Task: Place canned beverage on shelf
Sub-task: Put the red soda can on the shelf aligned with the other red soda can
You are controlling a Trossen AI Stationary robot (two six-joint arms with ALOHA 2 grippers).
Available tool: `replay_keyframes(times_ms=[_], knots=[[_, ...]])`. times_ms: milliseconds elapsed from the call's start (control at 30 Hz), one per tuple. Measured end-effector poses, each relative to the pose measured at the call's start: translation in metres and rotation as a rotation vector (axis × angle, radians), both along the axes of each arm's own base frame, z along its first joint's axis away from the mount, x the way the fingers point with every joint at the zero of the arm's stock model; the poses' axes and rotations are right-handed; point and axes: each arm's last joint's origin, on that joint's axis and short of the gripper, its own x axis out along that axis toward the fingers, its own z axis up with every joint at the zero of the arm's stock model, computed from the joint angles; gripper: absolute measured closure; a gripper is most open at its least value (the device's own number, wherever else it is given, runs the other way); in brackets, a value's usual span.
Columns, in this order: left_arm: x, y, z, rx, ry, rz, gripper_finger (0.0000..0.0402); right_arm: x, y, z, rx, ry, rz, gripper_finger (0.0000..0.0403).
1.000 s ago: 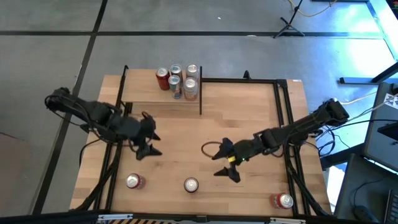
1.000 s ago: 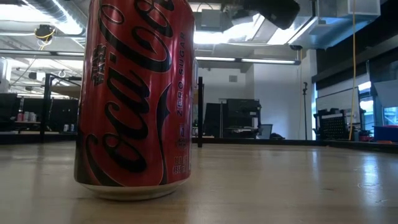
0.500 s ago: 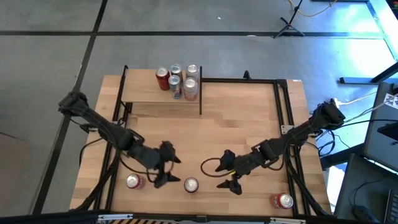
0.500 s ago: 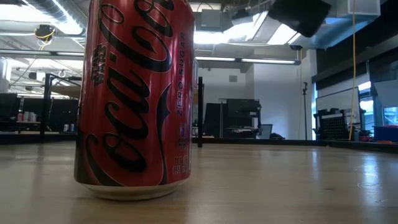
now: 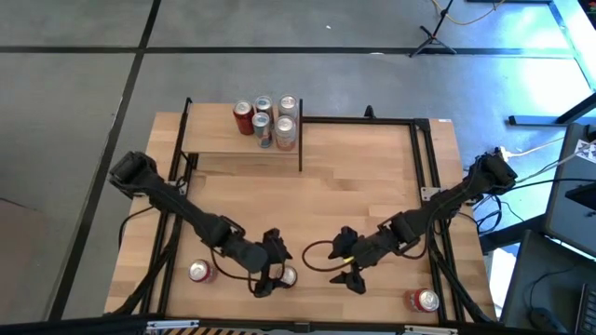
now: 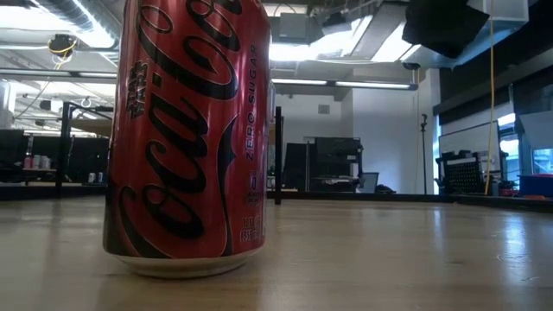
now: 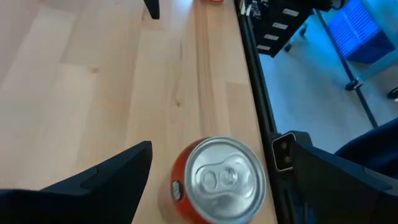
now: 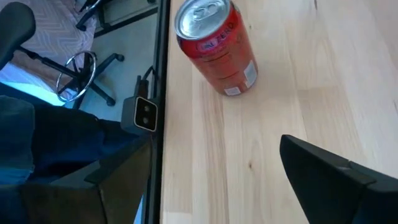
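A red can (image 5: pixel 287 275) stands upright near the table's near edge, at the middle. It shows from above in the left wrist view (image 7: pixel 217 180) and fills the left of the low view (image 6: pixel 186 138). My left gripper (image 5: pixel 270 265) is open, one finger on either side of this can (image 7: pixel 221 143), touching nothing. My right gripper (image 5: pixel 346 257) hangs open to the can's right, pointing toward it (image 8: pixel 216 144); the can (image 8: pixel 217 50) stands ahead of its fingers. The shelf (image 5: pixel 233 141) at the far left bears several cans (image 5: pixel 265 119) at its right end.
Two more red cans stand near the near edge, one at the left (image 5: pixel 198 271) and one at the right (image 5: pixel 424 300). A black frame (image 5: pixel 424 167) runs along the table's sides. A small camera block (image 8: pixel 144 114) sits on the near edge beside the middle can.
My left gripper has swept from the table's left-middle toward the near edge and the right, sinking and rolling, until its open fingers flank the middle can. My right gripper has shifted a little toward the near edge. No can has moved.
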Motion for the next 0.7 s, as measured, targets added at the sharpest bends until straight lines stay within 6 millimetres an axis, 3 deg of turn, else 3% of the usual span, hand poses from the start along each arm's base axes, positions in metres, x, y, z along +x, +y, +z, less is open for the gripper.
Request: replay_keyframes(times_ms=[700], knots=[[0.003,-0.026,-0.046,0.098,0.071,-0.005,0.0031,-0.001,-0.001,-0.002,-0.016,0.017,0.006,0.0063]])
